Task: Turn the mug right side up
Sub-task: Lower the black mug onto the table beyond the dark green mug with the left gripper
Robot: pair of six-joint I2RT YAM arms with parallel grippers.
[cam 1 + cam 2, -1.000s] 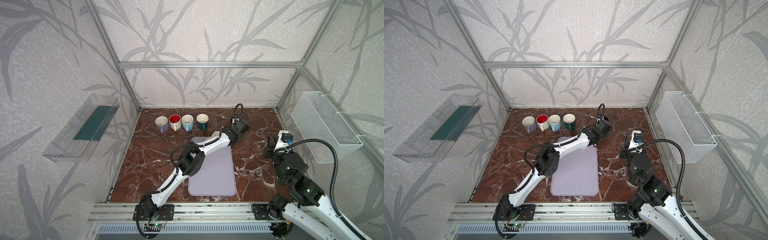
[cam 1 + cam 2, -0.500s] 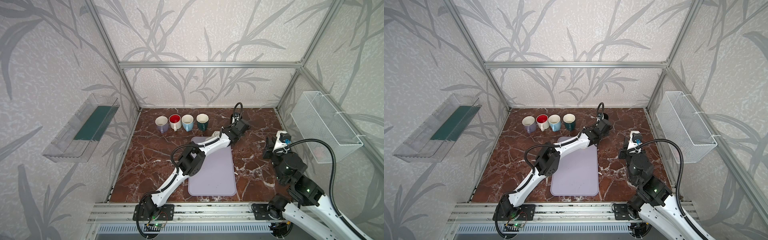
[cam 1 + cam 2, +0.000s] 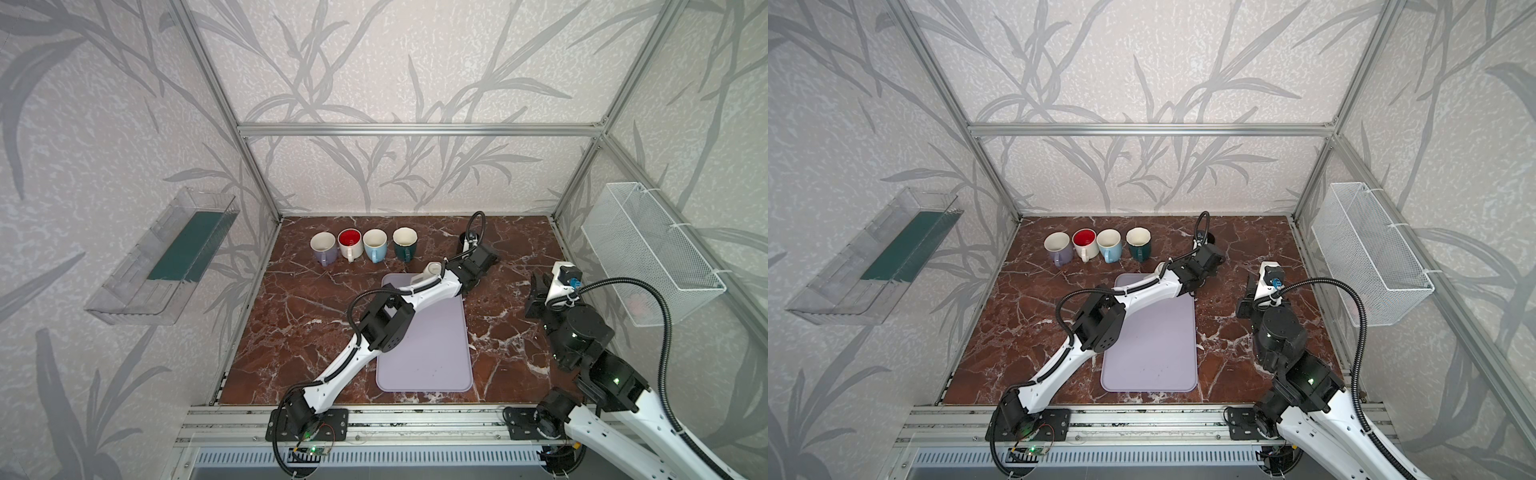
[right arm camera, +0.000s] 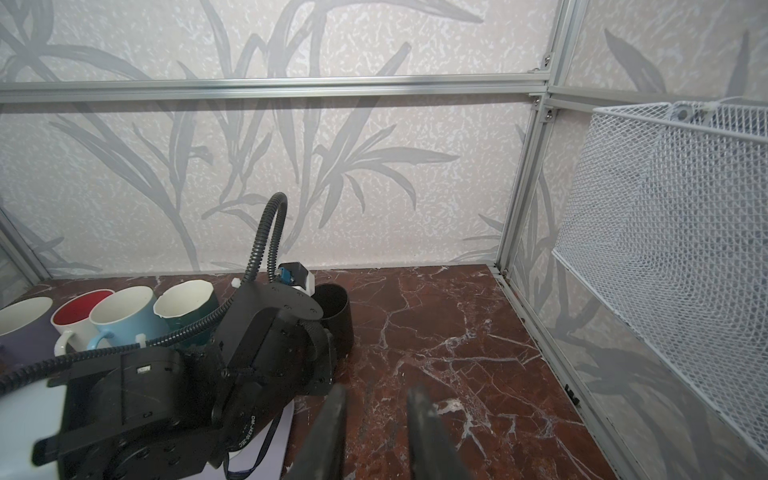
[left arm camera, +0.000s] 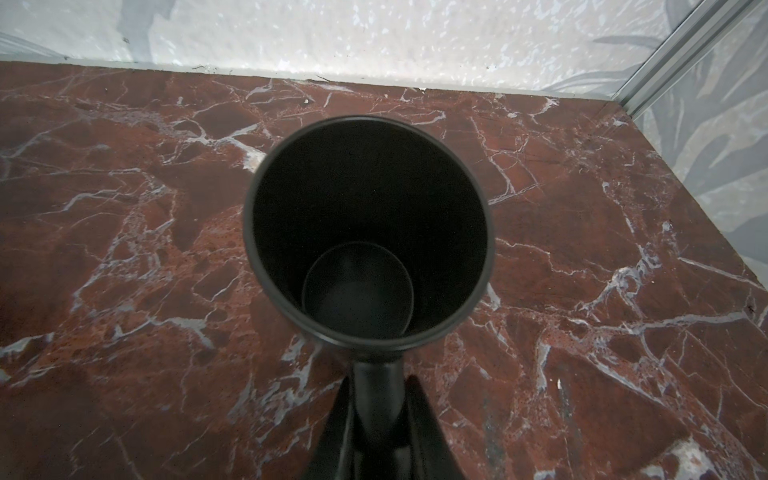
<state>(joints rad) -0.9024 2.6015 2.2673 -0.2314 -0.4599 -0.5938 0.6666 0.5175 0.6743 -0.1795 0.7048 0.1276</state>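
1. One black mug (image 3: 463, 240) stands upright, just right of centre in both top views.
2. Left gripper (image 5: 376, 399) clamps its handle.
3. Right gripper (image 4: 376, 415): jaws slightly parted, empty.
4. Four coloured mugs (image 3: 375, 244) stand in a row to its left.

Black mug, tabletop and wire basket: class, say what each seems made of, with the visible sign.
The black mug: probably glazed ceramic or enamelled metal; smooth, matt-to-satin black wall with a sheen on the rim. The tabletop: marble look, red-brown with white veins; real stone or a printed surface cannot be told. The wire basket: white-coated metal mesh, judging by the diamond lattice and stiff rim.
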